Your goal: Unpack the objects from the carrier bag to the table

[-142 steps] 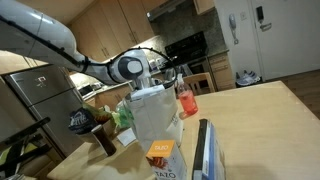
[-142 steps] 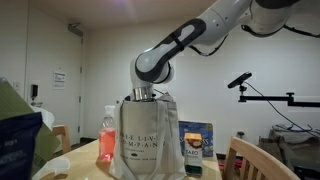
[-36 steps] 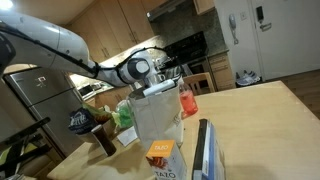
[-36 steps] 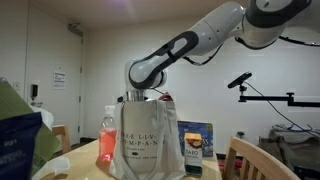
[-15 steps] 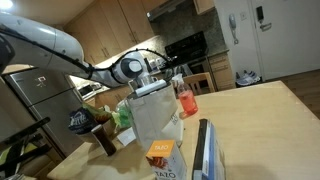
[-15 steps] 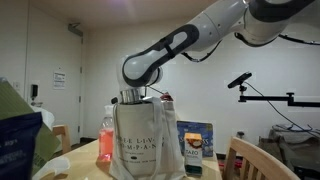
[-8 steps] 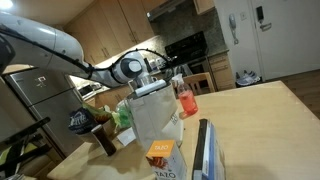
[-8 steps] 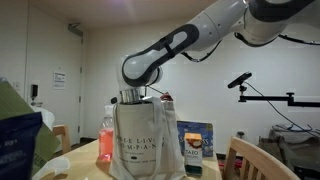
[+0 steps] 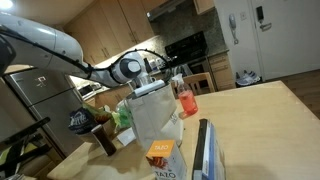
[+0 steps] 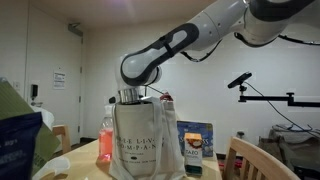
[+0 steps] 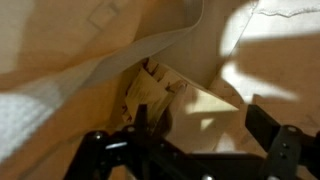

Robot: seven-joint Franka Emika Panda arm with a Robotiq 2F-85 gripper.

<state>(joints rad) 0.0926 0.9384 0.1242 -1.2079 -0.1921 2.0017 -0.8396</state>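
The hand [image 11: 190, 150] hangs inside the carrier bag [image 9: 155, 115], its fingers spread wide and gripping nothing. A small tan cardboard box [image 11: 190, 105] lies beneath it among the bag's folds. The bag stands upright on the worktop [image 9: 260, 120]. An orange carton [image 9: 160, 152] and a blue-and-white package [image 9: 205, 150] sit outside, near it.

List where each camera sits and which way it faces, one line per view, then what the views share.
Exterior view: high off the table end, facing the kitchen cabinets; the arm reaches in from the left.
Exterior view: low, near table height, facing the carrier bag on its printed side, white wall behind; the arm descends from upper right.
Wrist view: inside the bag, looking down at a tan box; the open tool shows.
Shared: both exterior views show bag, arm and red-pink bottle.
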